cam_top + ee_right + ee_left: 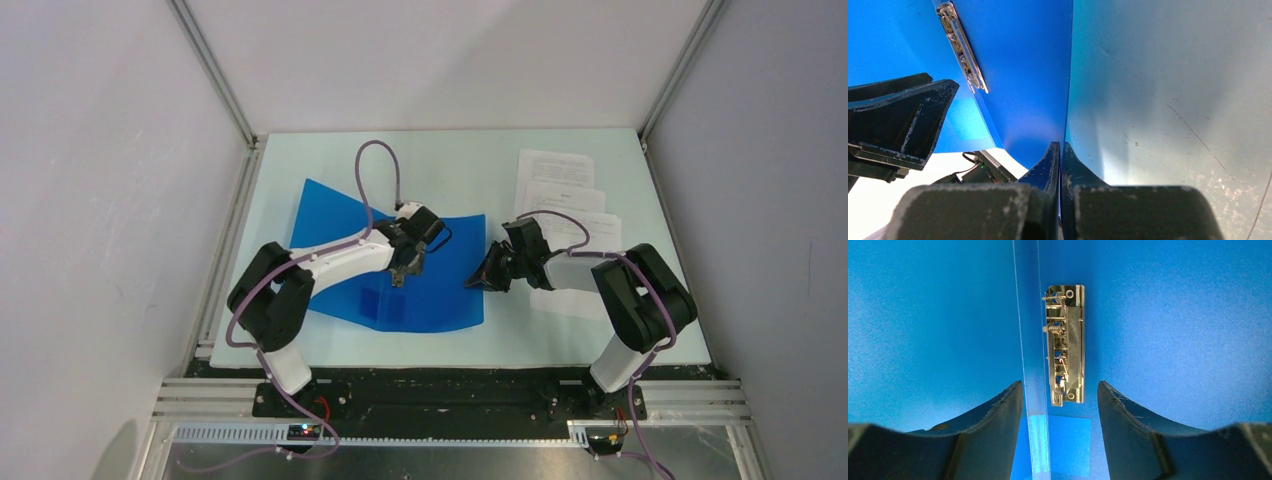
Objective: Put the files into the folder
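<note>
The blue folder (440, 290) lies open on the table, both covers spread and its right cover curling up. Its metal clip (1065, 340) sits beside the spine on the right cover (1173, 315). My left gripper (405, 268) hovers over the spine, open, with the clip's near end between its jaws (1060, 390) and nothing held. My right gripper (480, 280) is shut on the right edge of the folder (1023, 60), whose thin cover runs into the closed jaws (1061, 150). The files (560, 185), white printed sheets, lie fanned at the back right, partly under the right arm.
The pale table (330, 345) is framed by aluminium posts and white walls. A lighter square (1068, 445) shows through the cover near the left jaws. The left gripper's finger (903, 120) is seen in the right wrist view, close to the clip (962, 47).
</note>
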